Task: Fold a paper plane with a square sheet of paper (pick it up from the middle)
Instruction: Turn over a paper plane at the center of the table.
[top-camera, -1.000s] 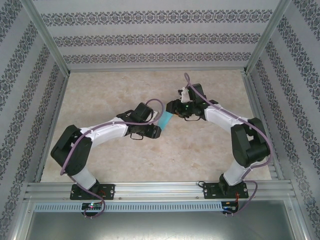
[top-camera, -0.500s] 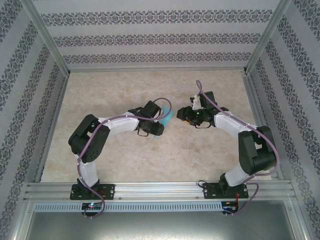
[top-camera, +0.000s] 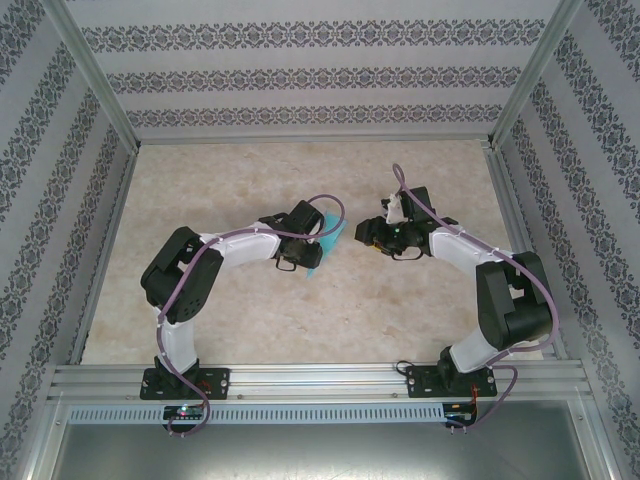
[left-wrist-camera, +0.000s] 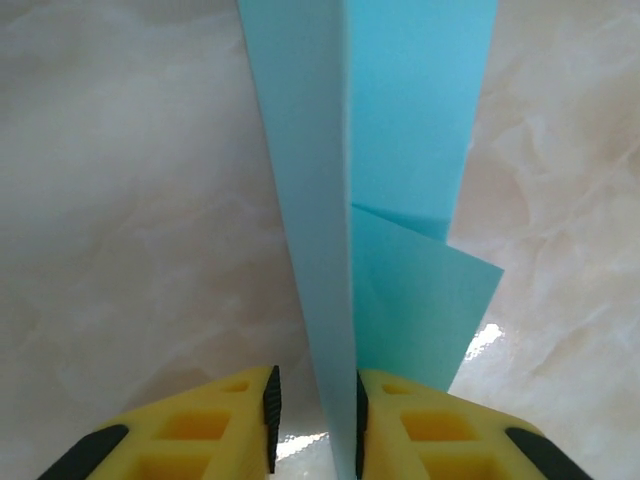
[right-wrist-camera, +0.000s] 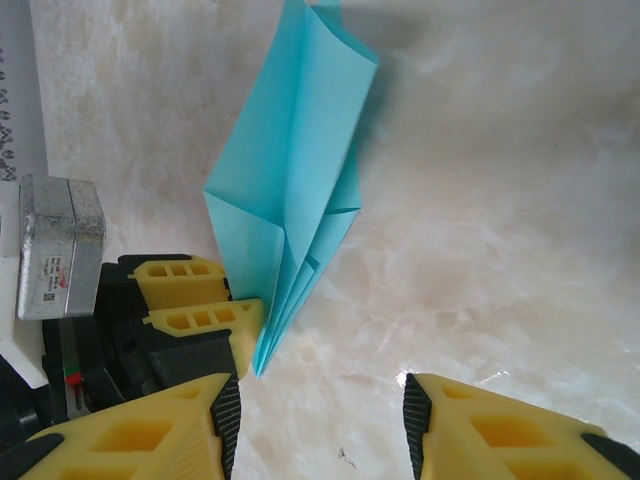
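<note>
A: What is the left gripper (left-wrist-camera: 315, 400) doing?
B: It's straddling the folded plane (left-wrist-camera: 410, 120), which rests on the table (top-camera: 250, 180), likely about to press its layers together. The paper is touching one finger (left-wrist-camera: 430, 430) and a gap is showing at the other, so it isn't gripping yet.
A: And the right gripper (right-wrist-camera: 320, 420)?
B: It's hanging nearby, jaws apart, carrying nothing.

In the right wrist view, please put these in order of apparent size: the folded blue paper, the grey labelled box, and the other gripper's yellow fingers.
1. Folded blue paper: clearly the largest.
2-3. Grey labelled box and left gripper's yellow fingers: they look about alike, so I leave them unranked.
</note>
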